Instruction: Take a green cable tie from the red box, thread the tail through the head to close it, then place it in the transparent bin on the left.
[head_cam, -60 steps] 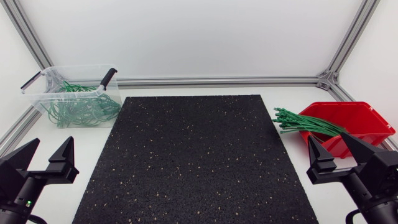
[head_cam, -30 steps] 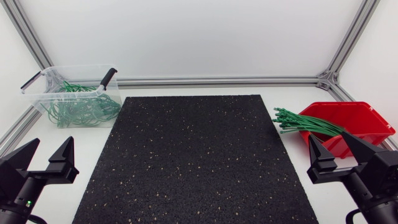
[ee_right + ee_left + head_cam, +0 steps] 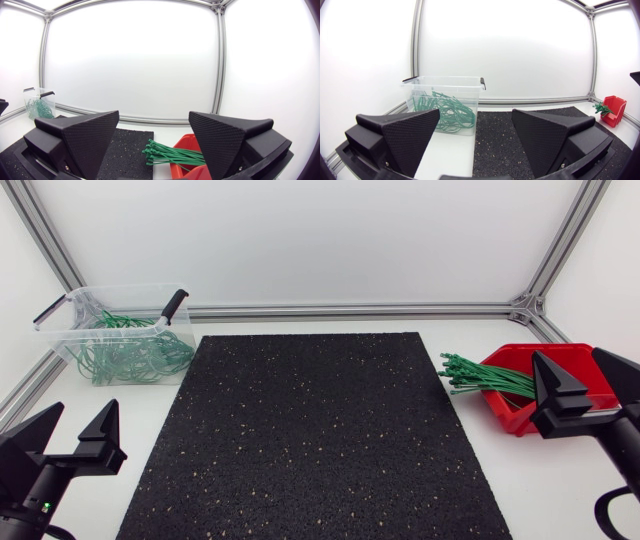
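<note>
The red box (image 3: 505,409) stands at the table's right edge, and a bundle of straight green cable ties (image 3: 482,376) sticks out of it toward the mat. My right gripper (image 3: 567,358) hangs open and empty in front of the box; in the right wrist view the gripper (image 3: 154,114) has the box (image 3: 187,145) and ties (image 3: 170,154) just ahead and below. The transparent bin (image 3: 62,332) sits at the far left with several looped green ties (image 3: 130,358) inside. Near the front left corner my left gripper (image 3: 82,415) rests open and empty, facing the bin (image 3: 442,79).
A black speckled mat (image 3: 310,430) covers the middle of the table between the bin and the red box. An aluminium frame rail (image 3: 350,310) runs along the back edge. The bin has black handle clips (image 3: 175,304) on its rim.
My right gripper has risen in front of the red box. The left arm has stayed still.
</note>
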Action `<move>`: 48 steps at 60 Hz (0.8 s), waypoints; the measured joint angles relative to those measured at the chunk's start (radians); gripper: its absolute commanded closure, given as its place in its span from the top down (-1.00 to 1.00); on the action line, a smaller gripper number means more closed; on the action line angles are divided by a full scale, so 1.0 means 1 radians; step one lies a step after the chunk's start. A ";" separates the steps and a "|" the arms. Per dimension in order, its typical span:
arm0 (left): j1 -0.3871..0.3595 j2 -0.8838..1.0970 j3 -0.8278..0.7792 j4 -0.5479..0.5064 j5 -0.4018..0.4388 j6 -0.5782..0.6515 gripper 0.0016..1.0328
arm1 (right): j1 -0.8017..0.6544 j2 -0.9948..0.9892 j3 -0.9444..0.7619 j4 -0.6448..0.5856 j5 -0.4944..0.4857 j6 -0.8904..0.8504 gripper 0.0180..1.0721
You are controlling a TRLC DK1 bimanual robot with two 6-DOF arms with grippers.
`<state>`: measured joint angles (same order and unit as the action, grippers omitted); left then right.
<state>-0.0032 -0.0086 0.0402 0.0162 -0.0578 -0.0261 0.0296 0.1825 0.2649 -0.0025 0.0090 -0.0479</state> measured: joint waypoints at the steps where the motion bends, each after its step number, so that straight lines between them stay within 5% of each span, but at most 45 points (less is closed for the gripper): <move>1: 0.000 0.000 0.000 0.000 0.000 0.000 0.94 | -0.002 0.020 0.014 -0.002 0.000 0.000 0.93; 18: 0.000 0.000 0.000 0.000 0.000 0.000 0.94 | -0.114 0.354 0.270 -0.100 -0.080 -0.005 0.93; 34: 0.000 0.000 0.000 0.000 0.000 0.000 0.94 | -0.236 0.661 0.539 -0.347 -0.320 -0.120 0.93; 41: 0.000 0.000 0.000 0.000 0.000 0.000 0.94 | -0.310 0.798 0.631 -0.447 -0.510 -0.222 0.93; 48: 0.000 0.000 0.000 0.000 0.000 0.000 0.94 | -0.349 0.893 0.695 -0.512 -0.554 -0.286 0.93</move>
<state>-0.0032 -0.0086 0.0402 0.0162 -0.0582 -0.0261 -0.3199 1.0760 0.9600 -0.5144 -0.5453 -0.3340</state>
